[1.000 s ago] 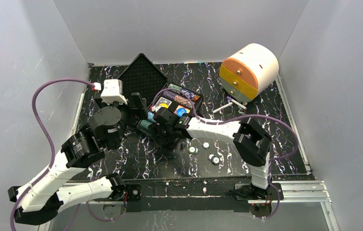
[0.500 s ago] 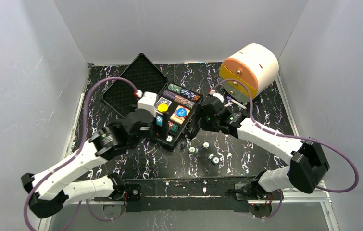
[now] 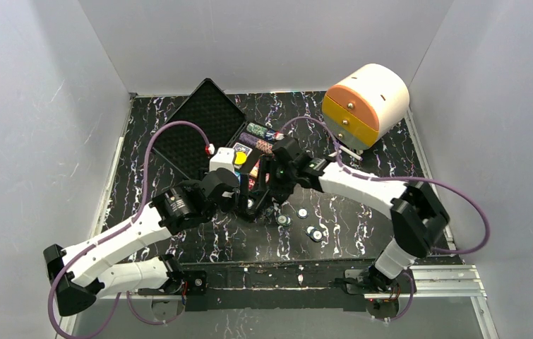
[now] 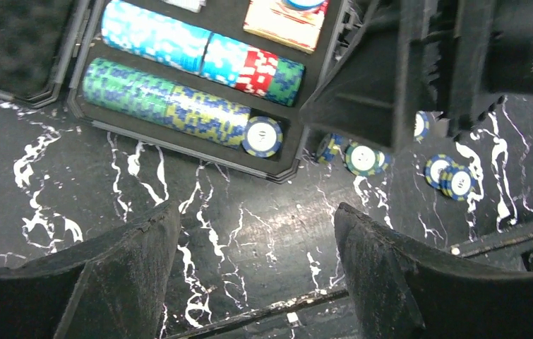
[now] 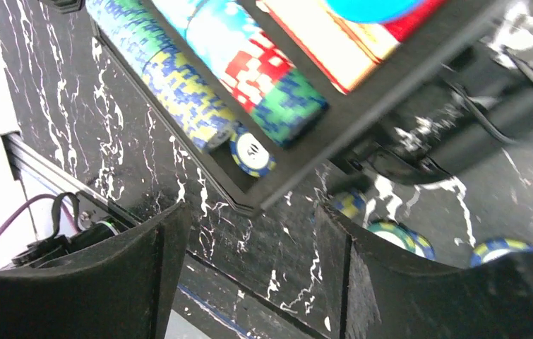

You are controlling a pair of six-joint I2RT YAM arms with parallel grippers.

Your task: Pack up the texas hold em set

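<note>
The black poker case (image 3: pixel 275 140) lies open at mid-table, its foam lid (image 3: pixel 203 120) flat to the left. In the left wrist view its tray (image 4: pixel 178 140) holds a green-yellow chip row (image 4: pixel 164 102), a cyan-red-green row (image 4: pixel 203 56), a card deck (image 4: pixel 284 25) and one blue chip (image 4: pixel 262 135). Several loose chips (image 3: pixel 284 219) lie on the table right of the case's near corner, and they show in the left wrist view (image 4: pixel 362 159) and the right wrist view (image 5: pixel 397 236). My left gripper (image 3: pixel 238 203) (image 4: pixel 256 219) is open and empty above bare table before the case. My right gripper (image 3: pixel 263 192) (image 5: pixel 253 219) is open and empty at the case's near corner.
A cream and orange drawer box (image 3: pixel 366 102) stands at the back right, with a white stick (image 3: pixel 337 154) in front of it. The two grippers are close together at the case's near edge. The table's front rail (image 3: pixel 284 272) runs in front of the loose chips.
My left arm has come down and a little right to the case's near edge. My right arm pulled back to the right, then returned to the case's near corner. Both stayed empty.
</note>
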